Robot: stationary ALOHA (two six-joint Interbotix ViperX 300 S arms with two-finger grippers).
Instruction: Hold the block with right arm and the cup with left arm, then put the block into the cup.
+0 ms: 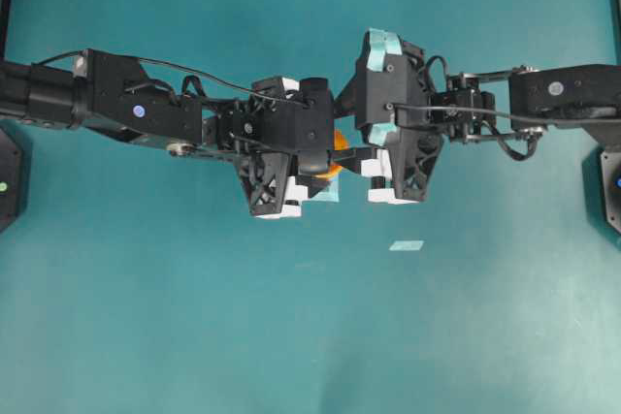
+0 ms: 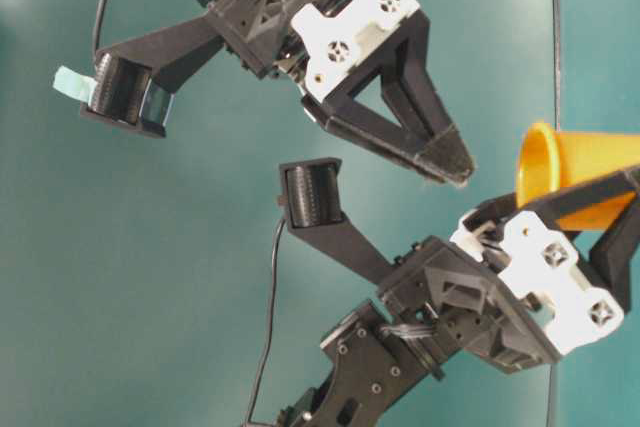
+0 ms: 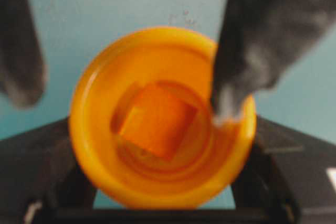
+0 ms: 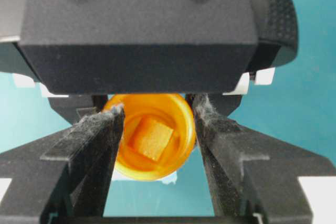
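The yellow-orange cup (image 3: 105, 156) fills the left wrist view, mouth toward the camera, with the small orange block (image 3: 157, 120) lying on its bottom. My left gripper (image 3: 163, 169) is shut on the cup, one black jaw at each side. In the right wrist view the cup (image 4: 181, 124) and the block (image 4: 151, 138) show just past my right gripper (image 4: 159, 111), which is open with nothing between its fingers. From overhead only a sliver of the cup (image 1: 337, 143) shows between the two gripper bodies. The table-level view shows the cup (image 2: 575, 172) lifted off the table.
A pale tape strip (image 1: 407, 245) lies on the teal table in front of the right arm. A pale tape square (image 1: 326, 193) lies under the grippers. The left gripper's black body (image 4: 136, 30) hangs close above the right fingers. Arm bases stand at both side edges.
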